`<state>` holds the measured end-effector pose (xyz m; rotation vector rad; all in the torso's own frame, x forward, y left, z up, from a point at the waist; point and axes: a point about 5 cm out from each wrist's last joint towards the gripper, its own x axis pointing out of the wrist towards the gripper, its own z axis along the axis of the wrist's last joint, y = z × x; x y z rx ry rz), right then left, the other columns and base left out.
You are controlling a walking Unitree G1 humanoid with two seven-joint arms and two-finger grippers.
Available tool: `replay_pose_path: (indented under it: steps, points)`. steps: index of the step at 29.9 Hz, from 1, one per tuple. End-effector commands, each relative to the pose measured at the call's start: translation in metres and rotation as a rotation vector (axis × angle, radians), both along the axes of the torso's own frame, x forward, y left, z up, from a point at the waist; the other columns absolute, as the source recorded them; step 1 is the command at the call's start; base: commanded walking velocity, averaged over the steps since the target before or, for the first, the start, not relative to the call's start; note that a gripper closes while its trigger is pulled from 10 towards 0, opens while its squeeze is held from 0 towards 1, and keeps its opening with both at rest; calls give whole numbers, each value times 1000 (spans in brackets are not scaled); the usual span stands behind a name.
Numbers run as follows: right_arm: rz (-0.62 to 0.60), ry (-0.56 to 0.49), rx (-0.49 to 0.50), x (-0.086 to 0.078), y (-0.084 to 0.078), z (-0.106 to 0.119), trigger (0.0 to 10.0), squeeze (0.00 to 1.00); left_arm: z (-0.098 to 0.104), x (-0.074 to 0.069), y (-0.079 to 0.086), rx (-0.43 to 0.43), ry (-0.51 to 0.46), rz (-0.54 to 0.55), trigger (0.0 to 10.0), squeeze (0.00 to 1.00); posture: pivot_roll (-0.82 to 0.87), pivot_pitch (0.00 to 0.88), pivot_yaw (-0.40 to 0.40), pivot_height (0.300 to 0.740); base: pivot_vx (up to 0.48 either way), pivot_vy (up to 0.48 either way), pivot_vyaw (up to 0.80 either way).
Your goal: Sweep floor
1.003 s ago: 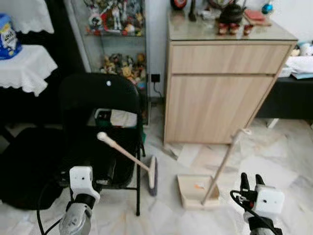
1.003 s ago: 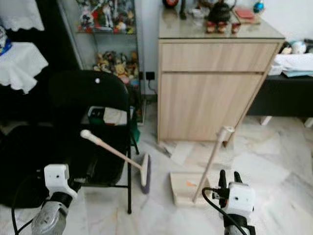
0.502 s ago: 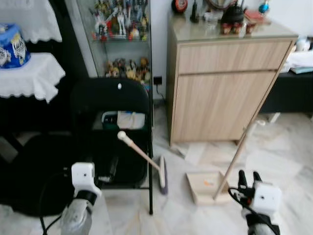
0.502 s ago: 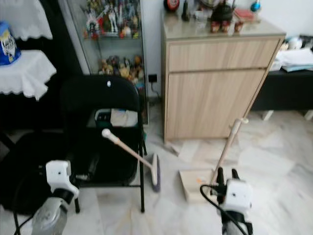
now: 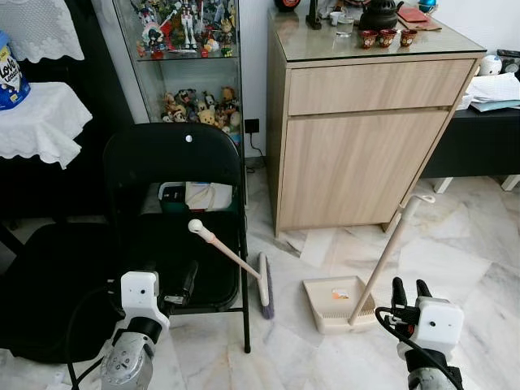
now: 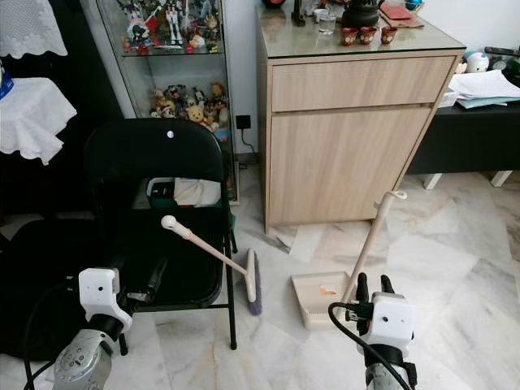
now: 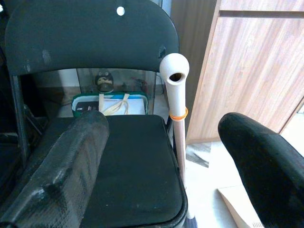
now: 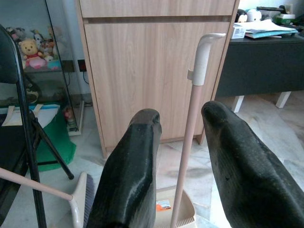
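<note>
- The broom leans against the right side of the black folding chair, with its brush end on the floor and its round handle tip up over the seat
- The dustpan sits flat on the marble floor, just to the right of the broom's brush
- A small orange bit lies inside the dustpan
- The dustpan's long handle stands up tilted, and its bent top is near the lower corner of the wooden cabinet
- The left gripper is low in front of the chair, near the seat edge, and its jaws are spread wide apart with nothing between them
- In the left wrist view the broom's handle tip points toward the camera, in the gap between the two black fingers but not touching them
- The right gripper is low, just right of the dustpan, and its jaws are spread apart too
- In the right wrist view the dustpan handle shows between the two fingers, a little way beyond them
- A glass case full of small toys stands behind the chair
- A dark teapot and little cups sit on top of the cabinet
- A white cloth hangs over something on the far left
</note>
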<state>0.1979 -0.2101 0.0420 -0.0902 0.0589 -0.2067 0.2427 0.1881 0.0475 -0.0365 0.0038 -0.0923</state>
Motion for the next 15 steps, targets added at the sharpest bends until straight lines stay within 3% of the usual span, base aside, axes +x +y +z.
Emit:
replay_pose_path:
  steps: [1, 10, 15]
  points:
    - [-4, 9, 6, 1, -1, 0, 10000, 0, 4, 2, -1, -7, -10, -6, 10000, 0, -101, 0, 20, 740, 244, 0, 0]
    - [-4, 10, 4, 1, -2, 0, 10000, 0, 9, 4, 2, -40, -36, 31, 10000, 0, -105, 0, 17, 740, 289, 0, 0]
    - [-5, 6, 0, 2, -4, 1, 10000, 0, 32, 17, 0, -81, -122, 44, 10000, 0, -101, 0, 13, 740, 371, 0, 0]
